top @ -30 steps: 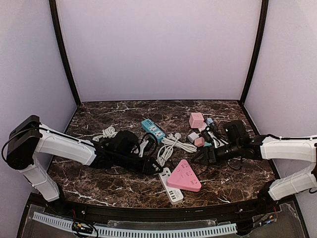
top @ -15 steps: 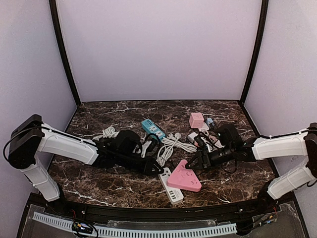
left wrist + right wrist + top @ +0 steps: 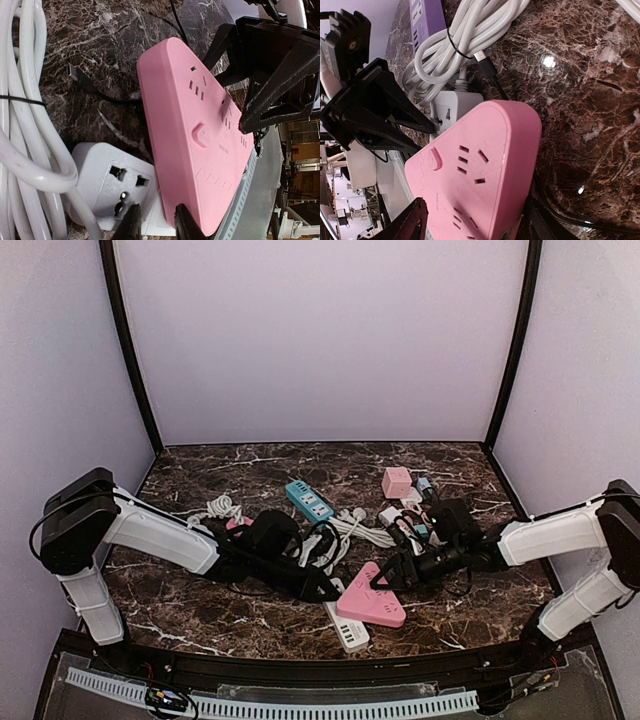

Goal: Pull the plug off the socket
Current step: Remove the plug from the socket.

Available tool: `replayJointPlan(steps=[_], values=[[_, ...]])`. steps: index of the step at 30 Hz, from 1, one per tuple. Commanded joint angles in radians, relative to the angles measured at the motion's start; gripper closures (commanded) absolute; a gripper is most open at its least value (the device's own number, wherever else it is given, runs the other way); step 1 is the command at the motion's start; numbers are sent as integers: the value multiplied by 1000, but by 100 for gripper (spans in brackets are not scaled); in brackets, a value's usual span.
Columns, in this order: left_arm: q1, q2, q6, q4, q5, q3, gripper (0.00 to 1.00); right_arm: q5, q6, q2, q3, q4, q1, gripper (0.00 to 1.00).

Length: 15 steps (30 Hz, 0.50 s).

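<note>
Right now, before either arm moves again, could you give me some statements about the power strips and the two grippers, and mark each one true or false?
1. The pink power strip overlaps the white power strip. True.
2. A plug sits in the top face of the pink power strip. False: the sockets that show there are empty.
3. A black tie binds the white cable bundle. True.
4. The fingers of the right gripper stand on either side of the pink power strip. True.
5. The left gripper holds the teal power strip. False: that strip lies farther back with no gripper on it. The left gripper is at the end of the white power strip.
</note>
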Motion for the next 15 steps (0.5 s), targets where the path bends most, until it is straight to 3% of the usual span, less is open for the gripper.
replayJointPlan(steps=[1, 15], values=[[-3, 30, 19, -31, -5, -17, 77, -6, 21, 11, 5, 38, 21, 37], [-2, 60, 42, -76, -24, -120, 88, -18, 69, -41, 0, 51, 21, 56]])
